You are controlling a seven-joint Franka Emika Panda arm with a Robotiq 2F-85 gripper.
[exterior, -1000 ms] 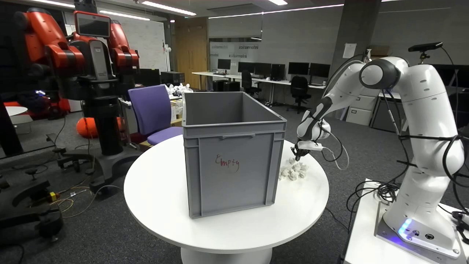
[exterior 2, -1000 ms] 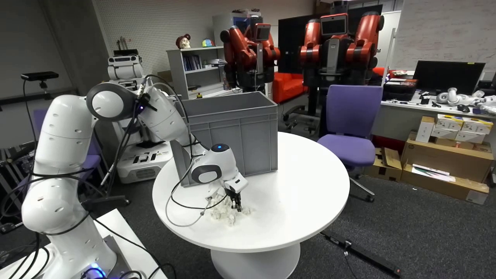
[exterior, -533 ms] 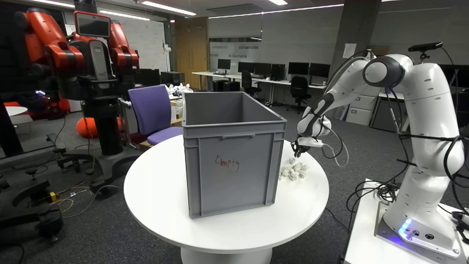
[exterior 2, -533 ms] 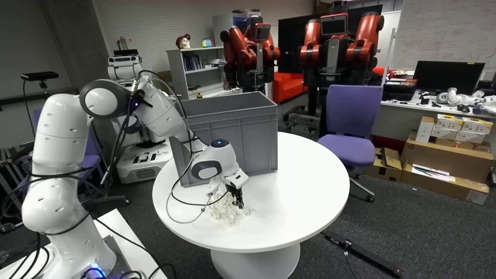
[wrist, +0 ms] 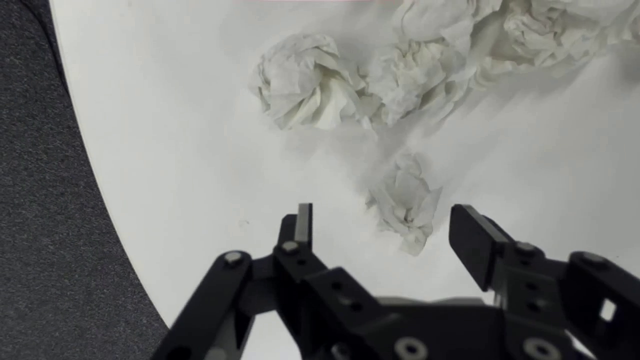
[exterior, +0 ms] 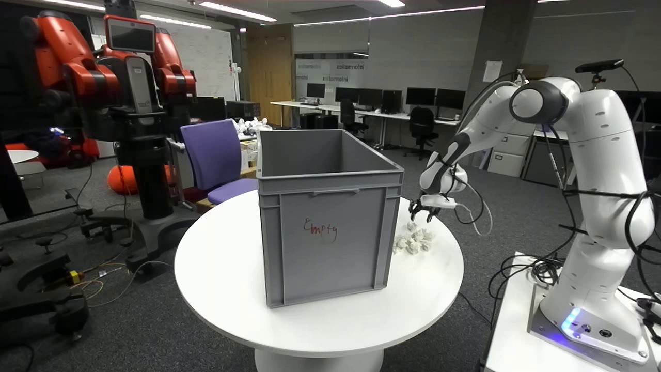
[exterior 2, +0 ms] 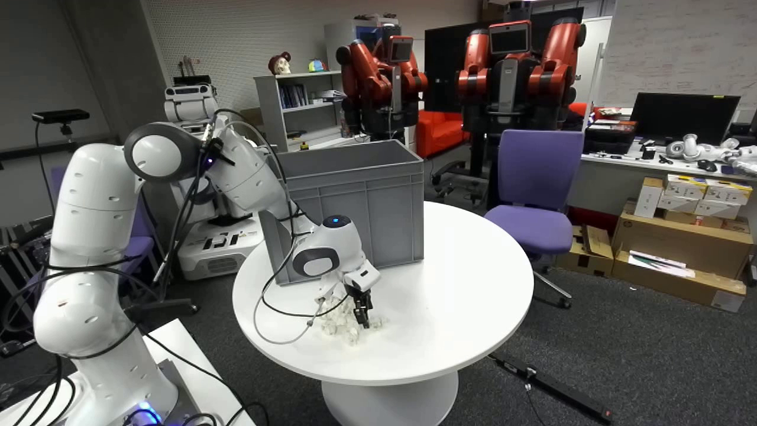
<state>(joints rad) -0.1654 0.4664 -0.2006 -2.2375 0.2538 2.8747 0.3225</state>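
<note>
A small wad of crumpled paper lies on a round white desk, toward its curved rim. It is pale grey-white, thin and creased, longer than broad, with ragged, pointed ends. A black claw hovers over it, its two fingers spread wide and gripping nothing; in the wrist view the wad shows between them, apart from both. Just beside the wad sits a heap of larger paper balls, rounded, deeply folded, several pressed together. Next to the heap stands a tall rectangular crate of grey plastic, open-topped, with ribbed walls and red handwriting that reads "Empty". In an exterior view the crate's near corner seems to hide one side of the heap; in an exterior view the glossy white arm covers another part. Across the desk from the arm, a purple chair stands on dark carpet.
</note>
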